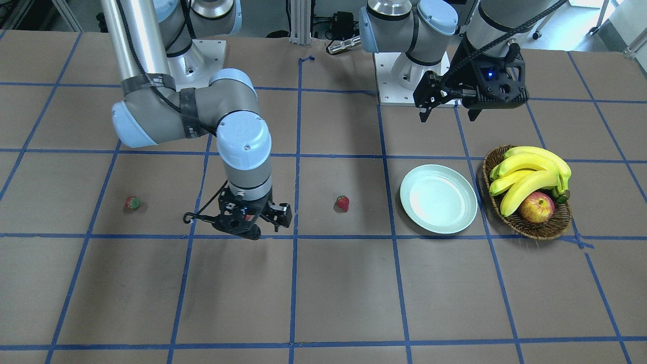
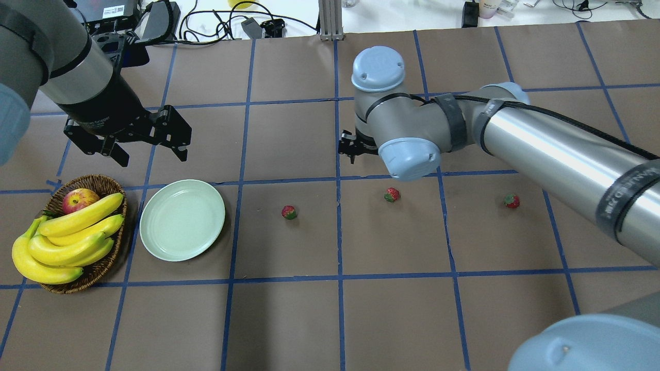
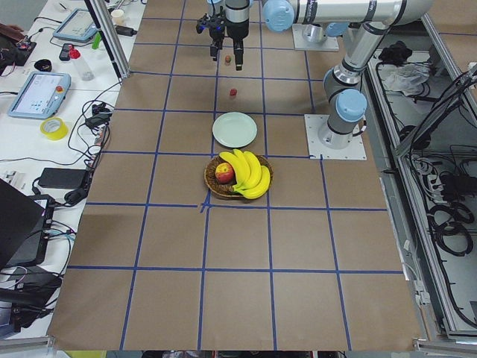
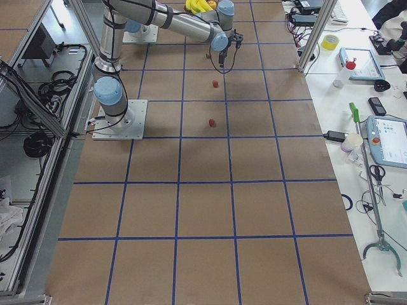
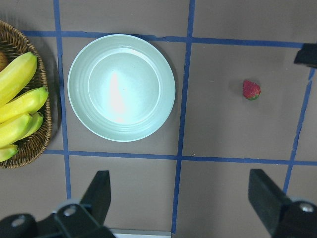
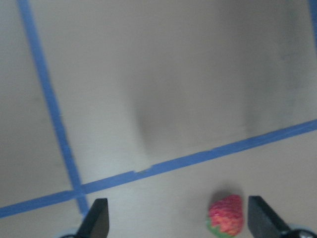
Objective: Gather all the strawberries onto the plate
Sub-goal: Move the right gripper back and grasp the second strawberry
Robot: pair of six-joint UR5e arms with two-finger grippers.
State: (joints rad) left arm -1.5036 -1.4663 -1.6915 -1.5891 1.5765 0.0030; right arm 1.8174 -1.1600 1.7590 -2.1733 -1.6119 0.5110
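Note:
Three strawberries lie in a row on the table: one [image 2: 289, 212] nearest the plate, a middle one [image 2: 392, 195], and a far-right one [image 2: 512, 201]. The pale green plate [image 2: 182, 219] is empty. My right gripper [image 6: 178, 223] is open and hovers over the table, with the middle strawberry [image 6: 225, 221] between its fingers near the right fingertip [image 6: 265, 218]. That strawberry is fully visible in the overhead view [image 2: 355, 147]. My left gripper [image 2: 129, 147] is open and empty, raised behind the plate [image 5: 121, 87]. Its wrist view also shows the nearest strawberry [image 5: 251, 90].
A brown wicker basket [image 2: 95, 179] with bananas [image 2: 72, 237] and an apple [image 2: 80, 200] stands just left of the plate. The brown table has a blue tape grid. The right arm's long forearm [image 2: 557, 149] stretches over the right side of the table.

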